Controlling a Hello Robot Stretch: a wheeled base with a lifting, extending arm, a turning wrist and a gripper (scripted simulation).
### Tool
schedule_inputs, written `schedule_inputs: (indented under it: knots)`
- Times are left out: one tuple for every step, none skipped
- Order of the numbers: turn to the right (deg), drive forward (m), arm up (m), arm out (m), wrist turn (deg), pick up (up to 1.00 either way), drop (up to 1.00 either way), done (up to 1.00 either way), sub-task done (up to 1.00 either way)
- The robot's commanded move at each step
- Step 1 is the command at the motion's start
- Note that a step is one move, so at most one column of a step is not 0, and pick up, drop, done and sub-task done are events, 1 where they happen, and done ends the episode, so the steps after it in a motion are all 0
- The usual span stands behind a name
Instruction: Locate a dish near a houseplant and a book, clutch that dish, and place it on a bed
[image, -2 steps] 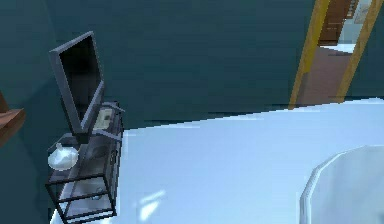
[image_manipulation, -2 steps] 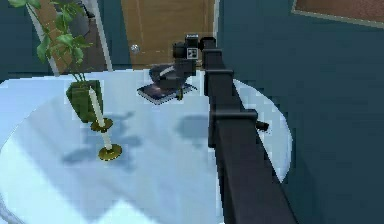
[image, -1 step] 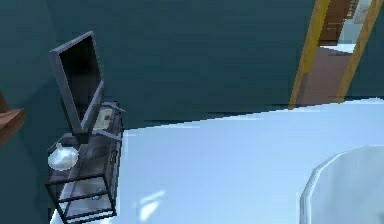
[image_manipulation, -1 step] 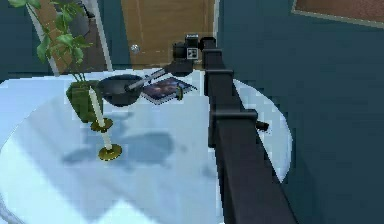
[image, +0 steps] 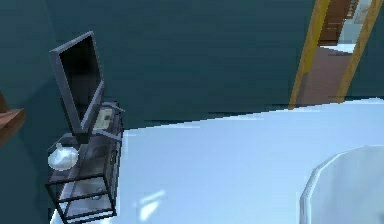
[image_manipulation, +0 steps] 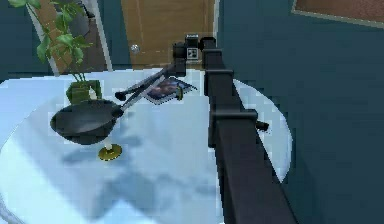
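A dark round dish (image_manipulation: 84, 121) hangs at the far end of my gripper (image_manipulation: 122, 97), above the round white table (image_manipulation: 170, 170), with its shadow on the tabletop below. The gripper holds the dish. The arm (image_manipulation: 235, 140) rises from the bottom edge to the gripper's body. Behind the dish stands a houseplant (image_manipulation: 62, 40) in a green pot at the table's far left. A book (image_manipulation: 165, 91) lies flat beside it, under the fingers. A small yellow thing (image_manipulation: 108, 153) lies on the table just below the dish.
A wooden door (image_manipulation: 168, 30) stands beyond the table in a dark teal wall. In the forward view a television (image: 80, 72) sits on a low wire stand (image: 90, 170) with a pale round object (image: 65, 155). A wooden door frame (image: 312, 55) is at the right, and a white surface (image: 230, 165) spreads below.
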Motion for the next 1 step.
schedule_inputs:
  knots:
    - [0.0,0.00,0.00,0.00,-27.0,0.00,0.00,0.00,0.00]
